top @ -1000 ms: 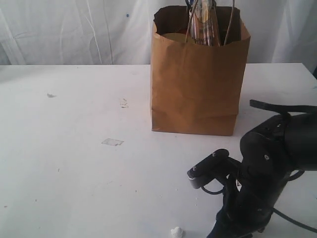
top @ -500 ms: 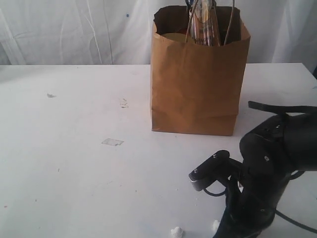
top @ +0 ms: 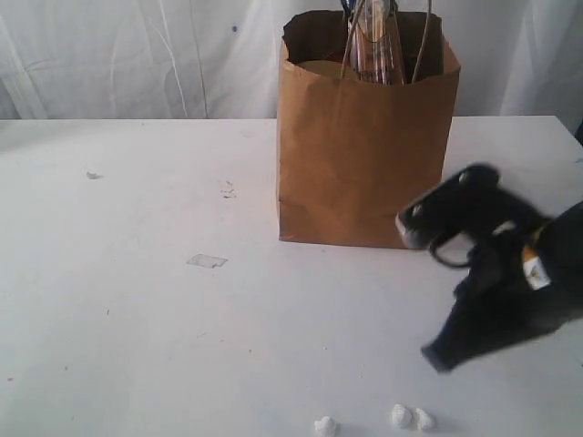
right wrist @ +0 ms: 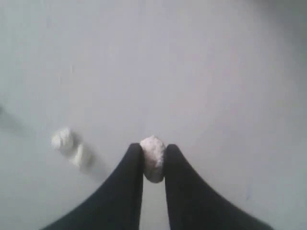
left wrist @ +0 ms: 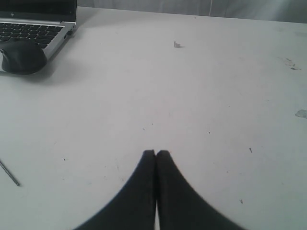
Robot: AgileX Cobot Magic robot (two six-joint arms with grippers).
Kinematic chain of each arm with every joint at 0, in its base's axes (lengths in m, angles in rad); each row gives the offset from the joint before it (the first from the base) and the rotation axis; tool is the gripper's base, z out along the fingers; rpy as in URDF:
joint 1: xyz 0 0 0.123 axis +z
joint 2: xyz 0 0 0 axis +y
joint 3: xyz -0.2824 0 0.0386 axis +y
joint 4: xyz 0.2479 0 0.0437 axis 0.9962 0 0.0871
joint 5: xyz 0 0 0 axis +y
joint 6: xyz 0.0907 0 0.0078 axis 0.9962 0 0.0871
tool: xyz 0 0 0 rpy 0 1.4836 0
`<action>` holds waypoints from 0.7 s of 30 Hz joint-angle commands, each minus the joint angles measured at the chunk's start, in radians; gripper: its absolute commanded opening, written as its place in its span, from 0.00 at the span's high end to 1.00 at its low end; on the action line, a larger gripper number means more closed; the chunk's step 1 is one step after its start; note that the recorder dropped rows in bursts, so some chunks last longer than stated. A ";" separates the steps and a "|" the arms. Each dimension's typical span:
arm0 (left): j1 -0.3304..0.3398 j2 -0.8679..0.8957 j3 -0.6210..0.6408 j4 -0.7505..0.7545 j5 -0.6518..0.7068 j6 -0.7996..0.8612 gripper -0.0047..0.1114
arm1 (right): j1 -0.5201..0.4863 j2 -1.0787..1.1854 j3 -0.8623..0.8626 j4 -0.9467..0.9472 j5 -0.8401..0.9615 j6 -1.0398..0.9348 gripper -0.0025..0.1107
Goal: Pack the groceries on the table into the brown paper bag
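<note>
The brown paper bag (top: pixel 364 146) stands upright at the back of the white table (top: pixel 137 319). The tops of groceries (top: pixel 375 45) show between its cord handles. No grocery lies on the table in these views. My right gripper (right wrist: pixel 153 149) is shut on a small white foam-like lump (right wrist: pixel 153 160) and hangs above the table. In the exterior view its arm (top: pixel 501 282) is blurred, in front of the bag and to its right. My left gripper (left wrist: pixel 156 154) is shut on nothing, low over bare tabletop.
Two white lumps (top: pixel 412 418) and a third (top: pixel 324 425) lie near the front edge. A flat scrap of paper (top: pixel 207 261) lies left of the bag. A laptop (left wrist: pixel 36 21) and a dark mouse (left wrist: pixel 21 56) sit in the left wrist view.
The right arm has risen from the front edge of the table and swung up towards the bag, its jaws narrowing onto a white lump. Two lumps it covered now show.
</note>
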 commanded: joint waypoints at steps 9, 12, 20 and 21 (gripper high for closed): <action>-0.005 -0.003 0.002 -0.006 0.004 -0.001 0.96 | -0.501 0.007 -0.566 0.420 0.090 -0.402 0.98; -0.005 -0.003 0.002 -0.006 0.004 -0.001 0.96 | -0.628 0.146 -0.702 0.776 0.150 -0.531 0.98; -0.005 -0.003 0.002 -0.006 0.004 -0.001 0.96 | -0.716 0.339 -0.780 1.213 0.168 -0.758 0.98; -0.005 -0.003 0.002 -0.006 0.004 -0.001 0.96 | -0.716 0.358 -0.780 1.230 0.185 -0.823 0.98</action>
